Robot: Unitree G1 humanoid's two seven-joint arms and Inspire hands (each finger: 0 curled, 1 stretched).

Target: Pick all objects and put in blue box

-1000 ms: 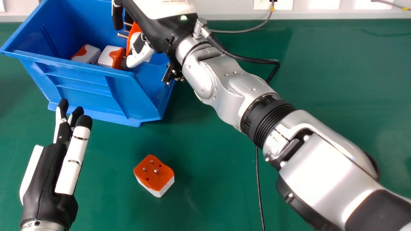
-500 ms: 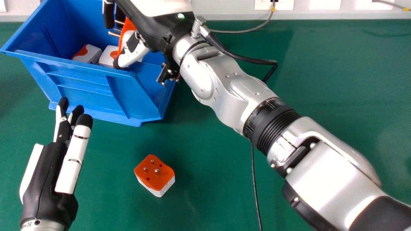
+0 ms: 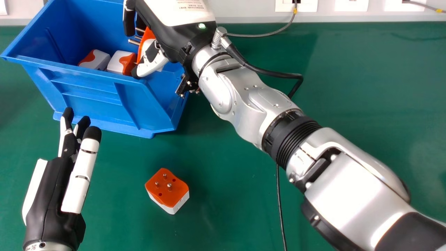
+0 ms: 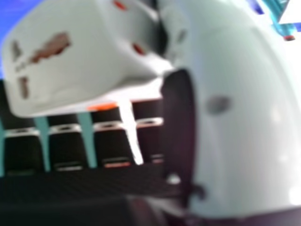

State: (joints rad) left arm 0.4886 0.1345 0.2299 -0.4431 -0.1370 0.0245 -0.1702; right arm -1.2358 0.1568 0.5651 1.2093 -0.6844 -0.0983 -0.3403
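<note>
The held adapter [image 3: 147, 36], orange and white with metal prongs, is over the blue box [image 3: 87, 87] in the upper left of the frame, pinched between the thumb and fingers of the right hand [image 3: 166, 36]. Two boxed adapters [image 3: 96, 60] [image 3: 118, 62] lie just beside it, lower in the box. If the grip opens unevenly, a prong could catch on a finger and drag the piece towards the near rim. Let go too high, it might bounce off those two and tip over awkwardly, though inside the walls that would cost little. The thumb is close to the near rim, so a low, early pull back could knock the box and shift it.

At lower centre, the loose adapter [image 3: 167, 190] sits prongs up on the desk [image 3: 226, 181], apart from the box; a badly angled grasp there could slide off the pins. The left hand [image 3: 48, 195], lower left, is idle, its fingers extended
</note>
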